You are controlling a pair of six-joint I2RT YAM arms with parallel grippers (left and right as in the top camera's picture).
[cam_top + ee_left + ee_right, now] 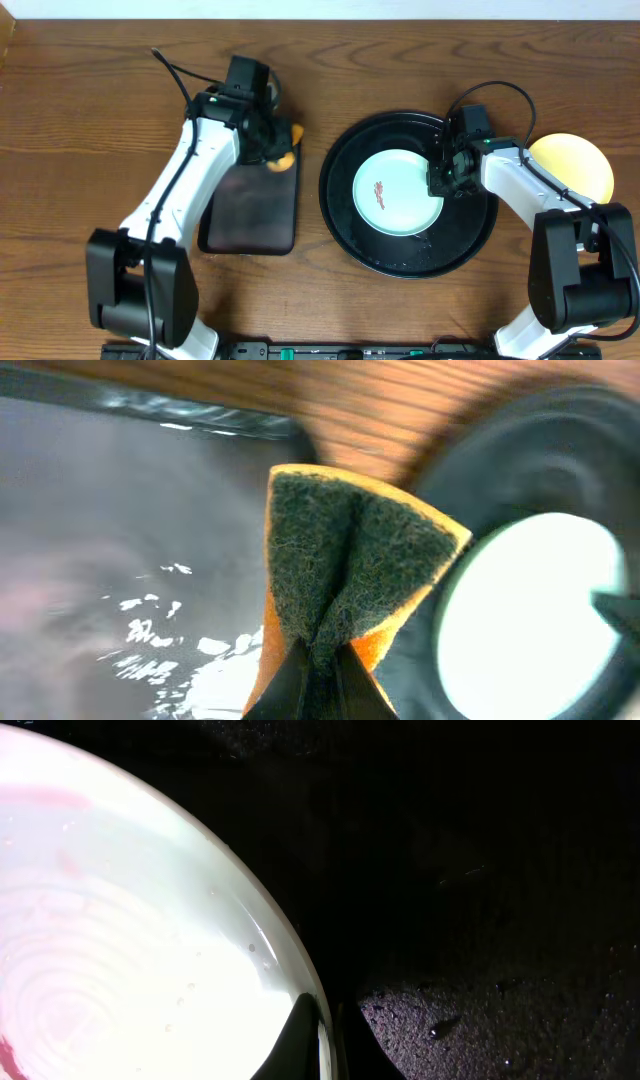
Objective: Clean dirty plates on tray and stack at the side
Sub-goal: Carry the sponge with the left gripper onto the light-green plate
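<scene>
Brown wooden table [80, 120] with fine grain running left to right, filling almost the whole overhead view; along its far edge a narrow pale strip [400, 8], wall or floor impossible to tell; soft, even light across the wood

Premises: a robotics lab bench. Grounds: a left arm [185, 170] and a right arm [515, 175], white and black, are mounted at the near edge of a wood-grain table [80, 120], with a loose cable [175, 75] running to the wrist. Dishwashing props are laid out: round black tray [345, 215], rectangular tray [255, 215], sponge [283, 158], pale plate [400, 190], yellow plate [580, 160].
</scene>
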